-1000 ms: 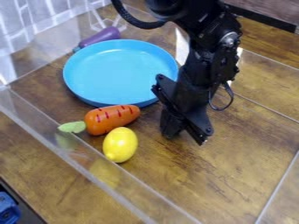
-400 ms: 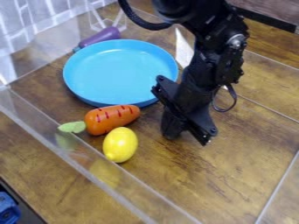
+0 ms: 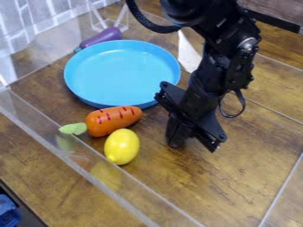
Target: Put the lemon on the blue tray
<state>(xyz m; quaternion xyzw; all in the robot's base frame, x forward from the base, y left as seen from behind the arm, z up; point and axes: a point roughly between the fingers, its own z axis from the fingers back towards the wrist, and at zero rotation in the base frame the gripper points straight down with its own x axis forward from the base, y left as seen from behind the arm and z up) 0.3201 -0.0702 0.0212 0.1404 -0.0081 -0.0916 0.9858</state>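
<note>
The black tool [image 3: 190, 137], closed and empty, points down at the wooden worktop [image 3: 236, 177] beside the lemon [image 3: 120, 146], near the blue tray [image 3: 122, 74].

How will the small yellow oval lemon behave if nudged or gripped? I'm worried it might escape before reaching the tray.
The small smooth yellow oval toy lemon looks rounded all over, so it will probably roll on the wooden table if pushed. Its glossy skin suggests a pinch could slip. It looks stiff and probably light, like the orange toy carrot touching it.
</note>
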